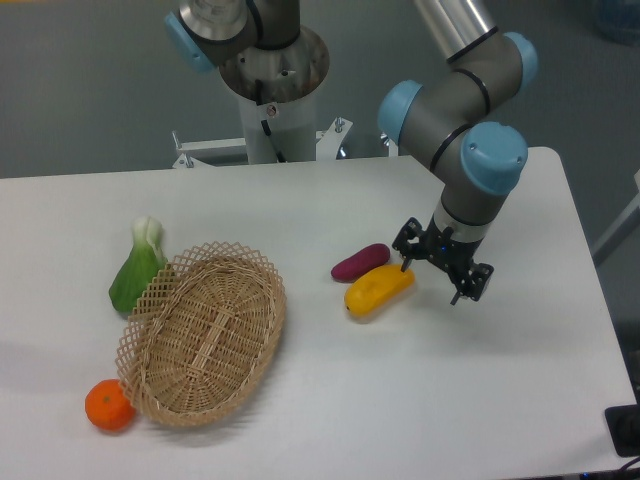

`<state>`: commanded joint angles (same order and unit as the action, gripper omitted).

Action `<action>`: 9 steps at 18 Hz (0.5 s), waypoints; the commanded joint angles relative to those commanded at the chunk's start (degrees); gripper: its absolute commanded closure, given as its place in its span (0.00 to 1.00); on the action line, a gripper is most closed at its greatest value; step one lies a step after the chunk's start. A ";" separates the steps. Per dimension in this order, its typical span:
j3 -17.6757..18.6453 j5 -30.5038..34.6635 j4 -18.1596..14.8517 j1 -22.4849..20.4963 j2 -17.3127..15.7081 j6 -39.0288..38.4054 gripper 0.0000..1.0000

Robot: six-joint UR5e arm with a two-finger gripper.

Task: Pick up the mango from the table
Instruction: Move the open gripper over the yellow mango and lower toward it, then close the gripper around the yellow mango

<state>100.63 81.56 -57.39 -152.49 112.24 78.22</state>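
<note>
The mango (377,289) is a yellow-orange oblong fruit lying on the white table (320,410), just right of centre. A dark purple oblong vegetable (360,262) touches its upper left side. My gripper (436,280) hangs open just right of the mango's right end, fingers pointing down, one black fingertip (405,263) close above that end and the other fingertip (456,296) further right. Nothing sits between the fingers.
A woven wicker basket (203,332) lies at left centre. A green leafy vegetable (137,270) rests by its upper left rim and a round tangerine (108,406) by its lower left. The robot's base column (272,95) stands behind the table's far edge.
</note>
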 joint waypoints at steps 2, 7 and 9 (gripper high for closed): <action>0.61 0.00 0.09 1.67 0.09 0.00 0.00; 3.16 -0.18 0.88 2.90 -0.17 0.62 0.00; 3.60 -0.09 0.88 3.34 -0.18 0.35 0.00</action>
<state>104.24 81.47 -56.51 -149.15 112.06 78.58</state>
